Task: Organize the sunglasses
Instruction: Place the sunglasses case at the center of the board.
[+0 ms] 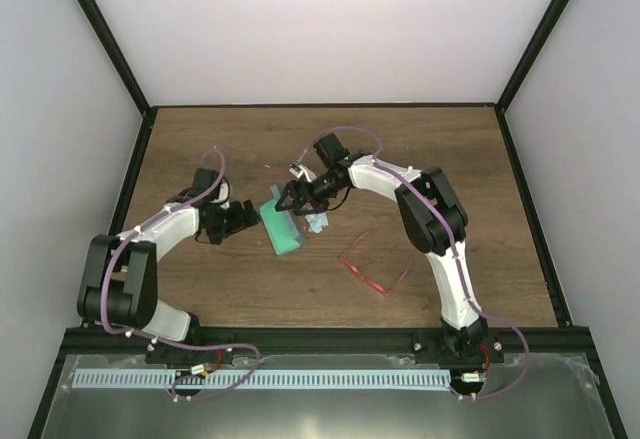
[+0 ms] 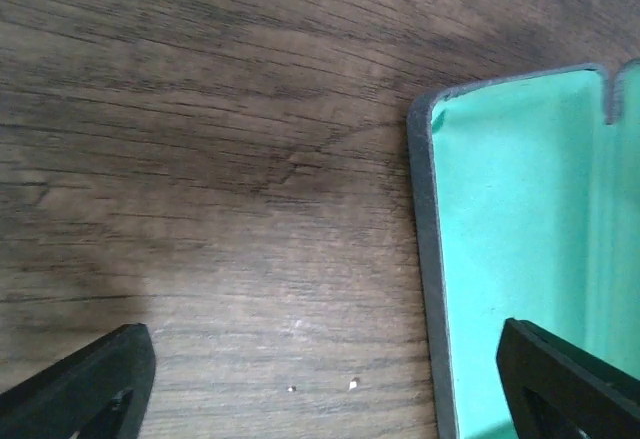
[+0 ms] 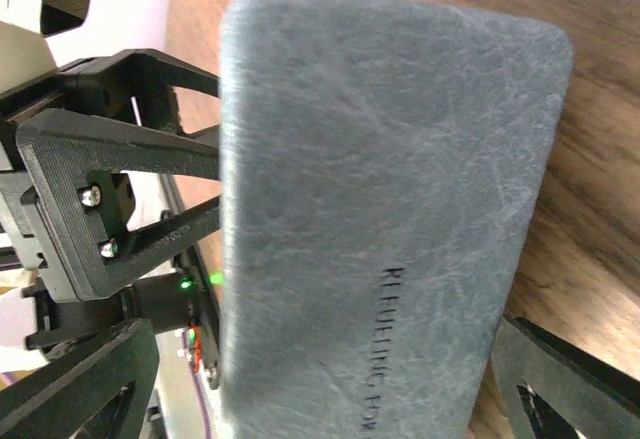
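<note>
**Case open, shades nowhere near it yet**

Calling this under halfway, maybe less. Grey-blue case (image 1: 285, 231) lying open mid-table, green lining (image 2: 520, 239) facing up, so the "get it open" part looks done.

Sunglasses (image 1: 368, 269) though? Loose on the bare wood of the table (image 1: 450, 159), well to the right of the case, near the right arm's forearm, touched by nothing. Thin red frame, seemingly with the temples splayed out rather than folded, but too small from above to swear to it.

Left gripper (image 1: 238, 219) low at the case's left edge, fingers spread wide: one over the lining, the other over plain wood. Pinching nothing at all.

Right gripper (image 1: 288, 199) at the far end of the case, also spread wide, with the grey outer face of the lid (image 3: 380, 209) sitting between the fingers. Visible gap on one side in the wrist view, so reading that as straddling, not clamping.

Small light blue cloth (image 1: 318, 223) just right of the case, partly tucked under the right gripper. Can't tell if touching the case or not.

Left to do, purely guessing: grab the glasses, probably fold the temples, lay them in the green half, shut the lid. Possibly the cloth in there too. Basically all the actual organizing.
</note>
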Controlling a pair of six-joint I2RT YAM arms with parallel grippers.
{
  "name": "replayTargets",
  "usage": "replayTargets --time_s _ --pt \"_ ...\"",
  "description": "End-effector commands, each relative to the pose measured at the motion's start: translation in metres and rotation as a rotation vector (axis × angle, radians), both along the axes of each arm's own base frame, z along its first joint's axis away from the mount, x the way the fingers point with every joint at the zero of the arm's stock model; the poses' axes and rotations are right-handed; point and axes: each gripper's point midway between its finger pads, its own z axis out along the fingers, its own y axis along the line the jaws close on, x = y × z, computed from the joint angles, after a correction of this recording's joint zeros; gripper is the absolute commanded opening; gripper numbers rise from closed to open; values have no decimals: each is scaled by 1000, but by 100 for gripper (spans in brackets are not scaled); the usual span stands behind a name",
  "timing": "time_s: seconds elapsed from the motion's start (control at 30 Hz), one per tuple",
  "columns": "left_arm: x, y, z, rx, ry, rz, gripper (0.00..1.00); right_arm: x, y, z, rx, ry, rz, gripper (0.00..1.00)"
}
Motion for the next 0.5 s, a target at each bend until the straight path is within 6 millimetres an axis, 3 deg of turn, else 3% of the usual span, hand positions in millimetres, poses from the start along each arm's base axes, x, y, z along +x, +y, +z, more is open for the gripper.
replayTargets --time_s 0.0,0.33,0.47 --pt "18 -10 4 -24 -37 -65 93 11 -3 15 -46 -115 -8 94" --pt "76 -14 24 68 -181 -174 84 10 -14 27 -87 -181 -38 94" --pt "91 -19 16 100 -180 -214 81 9 -15 36 -85 -198 -38 94"
